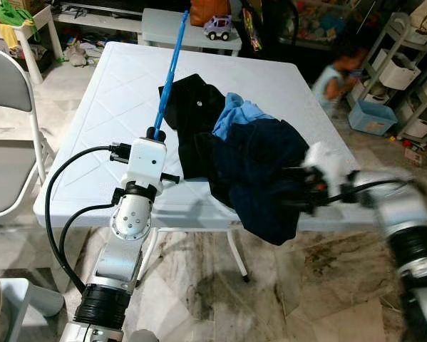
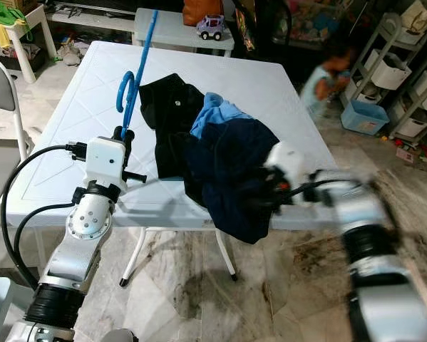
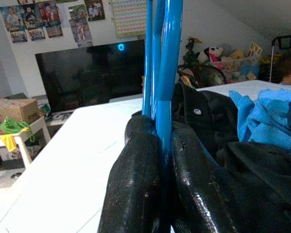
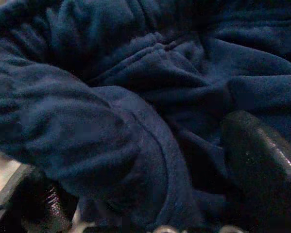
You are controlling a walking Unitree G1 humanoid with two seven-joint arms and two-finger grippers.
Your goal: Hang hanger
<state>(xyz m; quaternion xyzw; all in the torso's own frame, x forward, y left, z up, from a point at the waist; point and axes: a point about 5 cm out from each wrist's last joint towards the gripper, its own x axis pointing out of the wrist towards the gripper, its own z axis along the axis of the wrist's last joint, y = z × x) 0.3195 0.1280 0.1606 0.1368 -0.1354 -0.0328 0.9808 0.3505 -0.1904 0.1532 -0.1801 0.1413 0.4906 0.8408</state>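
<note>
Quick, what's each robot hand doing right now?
Left hand: closed on the blue hanger.
Right hand: fingers either side of a fold of the navy garment, open around it.

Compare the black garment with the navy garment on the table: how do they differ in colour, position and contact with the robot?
The black garment lies fully on the white table; the navy garment droops over its near edge. The black garment shows a small button and is untouched; the navy garment is bunched between the right end effector's fingers. The left end effector holds a blue hanger. Both garments are dark and crumpled.
</note>
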